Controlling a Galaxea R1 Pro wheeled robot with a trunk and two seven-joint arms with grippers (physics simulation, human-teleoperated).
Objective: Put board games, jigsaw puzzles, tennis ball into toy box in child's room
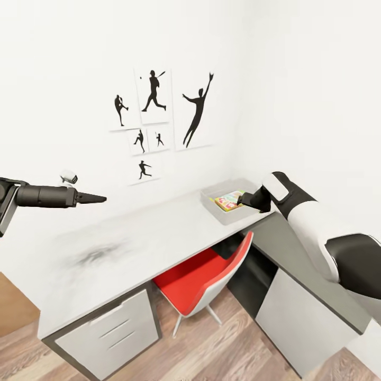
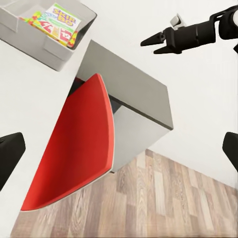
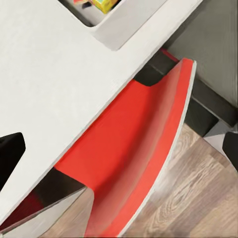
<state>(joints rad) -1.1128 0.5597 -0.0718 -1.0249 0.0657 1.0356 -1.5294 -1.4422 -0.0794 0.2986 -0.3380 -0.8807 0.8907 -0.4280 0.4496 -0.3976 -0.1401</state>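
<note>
Your right claw (image 1: 243, 200) hangs open and empty near the toy box (image 1: 211, 200), right of centre, with one board game (image 1: 228, 200) inside. The left claw (image 1: 98, 199) is open too. The next move is probably to go and find the remaining toys.

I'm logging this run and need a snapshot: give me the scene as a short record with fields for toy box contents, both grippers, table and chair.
toy box: on the table's far end, near the wall
contents: a board game with a bright cover lies flat inside
left gripper: above the table, empty, apart from the box
right gripper: open, empty, at the box's edge
table: pale grey top
chair: red and white, tucked under the table
</note>
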